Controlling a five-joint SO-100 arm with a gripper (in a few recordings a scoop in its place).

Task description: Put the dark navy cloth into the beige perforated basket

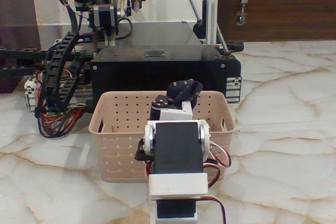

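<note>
Dark navy cloth (185,89) held in gripper (181,94) above beige perforated basket (118,129).

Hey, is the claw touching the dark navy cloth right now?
Touching. In the fixed view, the claw is closed around the dark navy cloth, held above the basket.

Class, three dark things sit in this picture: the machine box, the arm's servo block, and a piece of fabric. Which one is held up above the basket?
The dark navy cloth: soft and crumpled, held by the gripper above the beige perforated basket.
</note>
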